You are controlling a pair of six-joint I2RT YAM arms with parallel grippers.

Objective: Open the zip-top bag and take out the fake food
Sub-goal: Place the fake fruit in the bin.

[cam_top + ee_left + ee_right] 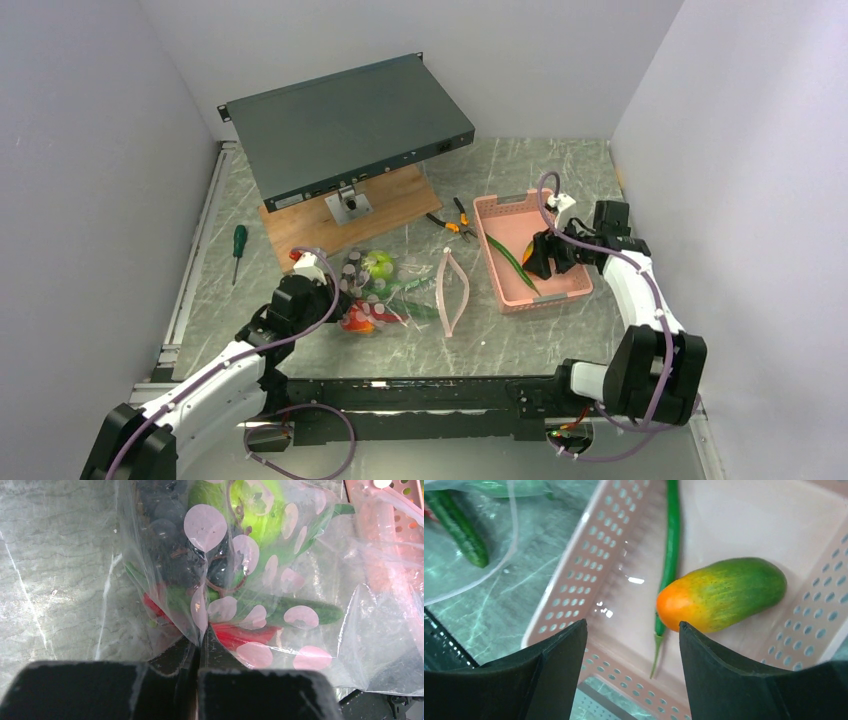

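Right now the left gripper (200,642) is clenched on a fold of the zip-top bag (220,522), pinching the plastic at the end nearest that arm. The bag lies on the desk (55,570) between the left arm and the pink basket (589,565), with its mouth (452,290) gaping toward the basket. Much of the fake food is inside the bag: dark grapes (165,515), a green apple (260,510), a red piece (240,635) and a green pod (310,612).

The right gripper (633,625) is released, its jaws wide and empty, hovering over the basket. A mango (724,592) lies there just beside a long green bean (670,550).

The step in hand looks like the pick-up of the mango. To do that well, the right gripper should rise clear of the basket wall before swinging across. It should enter through the open mouth rather than press on the plastic. The left pinch should hold firm so the floppy bag does not drag along.
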